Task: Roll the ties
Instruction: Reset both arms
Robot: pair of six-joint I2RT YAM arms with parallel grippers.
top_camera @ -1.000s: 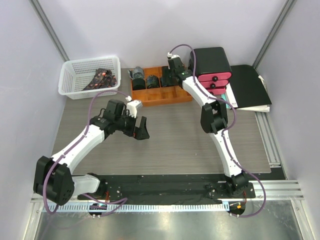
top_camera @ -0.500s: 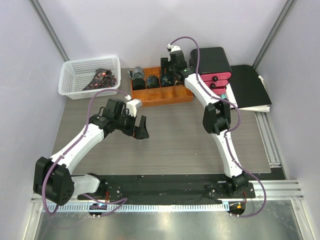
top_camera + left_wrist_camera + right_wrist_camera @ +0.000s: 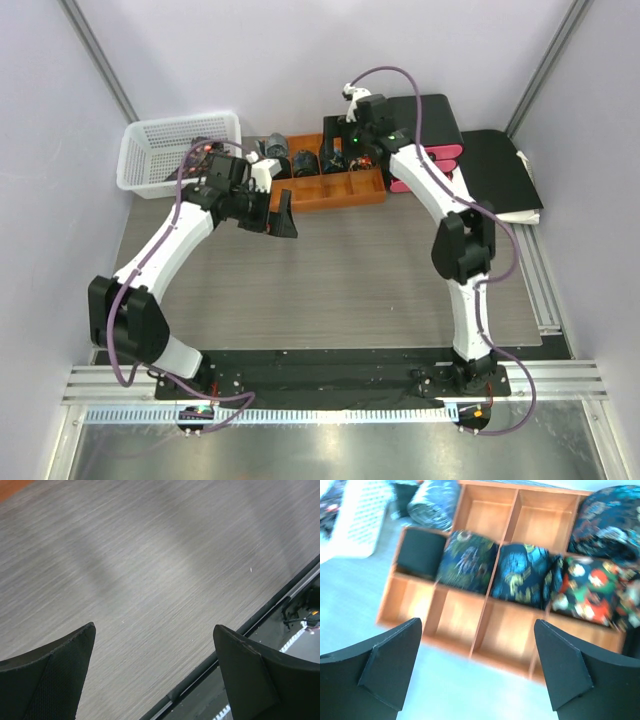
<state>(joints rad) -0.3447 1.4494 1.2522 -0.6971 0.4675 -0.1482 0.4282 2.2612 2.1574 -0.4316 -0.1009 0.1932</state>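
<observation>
Held open, empty: left claw (image 3: 154, 627), right claw (image 3: 478, 622). Rolled ties (image 3: 470, 560) are stowed below right claw. A loose tie (image 3: 205, 152) from the basket (image 3: 130, 170) beside left claw is probably needed next.

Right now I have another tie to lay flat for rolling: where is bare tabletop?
The middle of the grey table is bare, between the orange tray and the black rail, right of the left pincer. The far edge is crowded: white basket, tray with rolled ties, stacked cases.
</observation>
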